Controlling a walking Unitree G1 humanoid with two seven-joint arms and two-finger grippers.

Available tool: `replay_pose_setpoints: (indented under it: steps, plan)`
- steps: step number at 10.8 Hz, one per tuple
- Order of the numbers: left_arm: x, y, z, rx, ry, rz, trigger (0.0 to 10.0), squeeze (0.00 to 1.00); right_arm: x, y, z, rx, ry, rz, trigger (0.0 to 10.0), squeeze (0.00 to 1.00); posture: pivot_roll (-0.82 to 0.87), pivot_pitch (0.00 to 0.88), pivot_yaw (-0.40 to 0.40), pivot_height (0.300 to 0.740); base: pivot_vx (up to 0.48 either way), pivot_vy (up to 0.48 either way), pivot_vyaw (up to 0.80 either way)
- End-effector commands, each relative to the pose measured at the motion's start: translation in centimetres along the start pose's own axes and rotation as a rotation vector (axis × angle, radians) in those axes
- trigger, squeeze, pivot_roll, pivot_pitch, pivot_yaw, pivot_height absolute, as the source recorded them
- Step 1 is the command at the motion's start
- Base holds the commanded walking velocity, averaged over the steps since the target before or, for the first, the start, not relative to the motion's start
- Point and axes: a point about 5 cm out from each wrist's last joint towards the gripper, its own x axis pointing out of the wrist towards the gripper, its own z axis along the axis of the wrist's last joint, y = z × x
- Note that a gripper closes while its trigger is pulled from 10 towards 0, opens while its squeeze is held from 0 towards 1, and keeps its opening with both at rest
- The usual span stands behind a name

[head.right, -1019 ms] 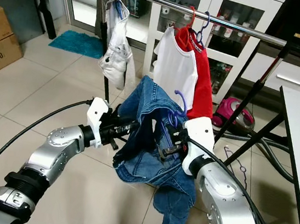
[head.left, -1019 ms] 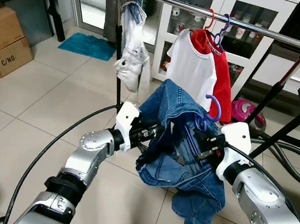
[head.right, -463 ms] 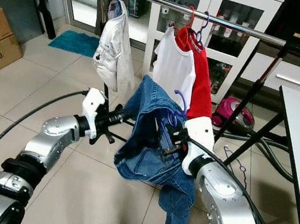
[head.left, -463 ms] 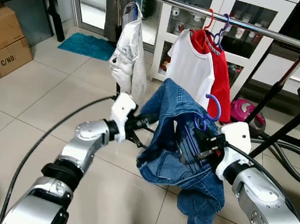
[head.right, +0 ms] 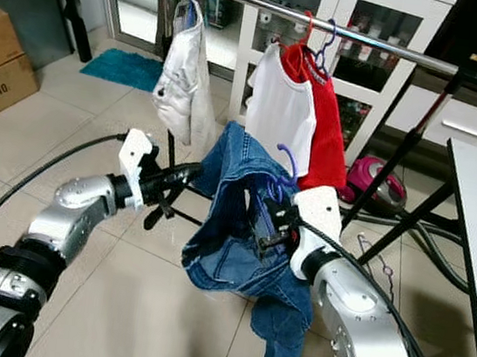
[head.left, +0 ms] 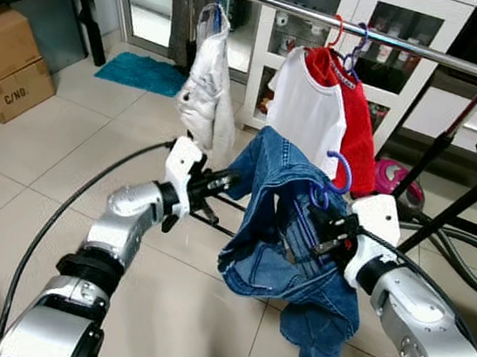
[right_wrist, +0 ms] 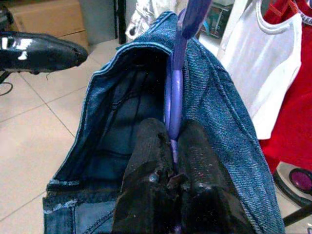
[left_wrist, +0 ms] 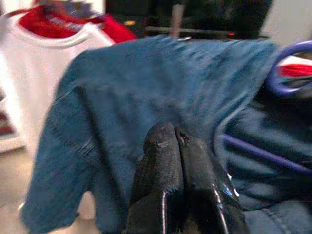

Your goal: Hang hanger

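The rail (head.left: 347,24) crosses the top of the scene, carrying a pale garment (head.left: 207,86), a white shirt (head.left: 304,112) and a red shirt (head.left: 351,127). Below it hangs the denim (head.left: 288,238) on a purple hanger (head.left: 338,170), well short of the rail. The right gripper (right_wrist: 171,161) is clamped on the hanger's stem. The left gripper (head.left: 219,180), fingers pressed together on nothing, sits just beside the denim's edge. The right gripper holds the hanger still while the left one moves; next, the hook likely must be lifted over a free stretch of rail
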Motion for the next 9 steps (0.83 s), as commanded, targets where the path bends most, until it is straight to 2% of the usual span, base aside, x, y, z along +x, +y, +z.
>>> replay_pose_setpoints:
  steps: [1,2,3,4,6,7,9]
  plan:
    - [0.4,-0.5,0.2,0.013,0.011,-0.043,6.7,0.00,0.0,0.1,1.3,-0.022,-0.051,0.007,0.0,0.00,-0.02,0.000,-0.010,0.740,0.000,0.000,0.00]
    - [0.8,-1.9,0.0,-0.025,-0.005,-0.154,10.0,1.00,0.0,0.1,1.4,-0.023,-0.053,0.008,0.0,0.00,-0.03,0.000,-0.005,0.740,0.000,0.000,0.00]
    - [0.9,-3.1,0.5,-0.054,-0.044,-0.252,10.0,1.00,-0.1,0.1,1.4,-0.024,-0.054,0.007,0.0,0.00,-0.03,0.000,-0.001,0.740,0.000,0.000,0.00]
    - [0.3,-3.8,1.5,-0.026,-0.079,-0.298,10.0,1.00,-0.4,0.0,1.4,-0.027,-0.052,-0.001,0.0,0.00,-0.04,0.000,0.011,0.740,0.000,0.000,0.00]
    - [-0.3,-3.5,2.2,0.027,-0.094,-0.273,10.0,1.00,-0.5,0.1,1.5,-0.027,-0.053,-0.004,0.0,0.00,-0.04,0.000,0.011,0.740,0.000,0.000,0.00]
    - [-0.3,-2.7,2.0,0.060,-0.071,-0.245,10.0,1.00,-0.5,0.1,1.6,-0.029,-0.053,0.001,0.0,0.00,-0.04,0.000,0.007,0.740,0.000,0.000,0.00]
    - [-0.1,-2.3,1.4,0.079,-0.017,-0.245,10.0,1.00,-0.4,0.3,1.8,-0.031,-0.057,0.010,0.0,0.00,-0.05,0.000,0.008,0.740,0.000,0.000,0.00]
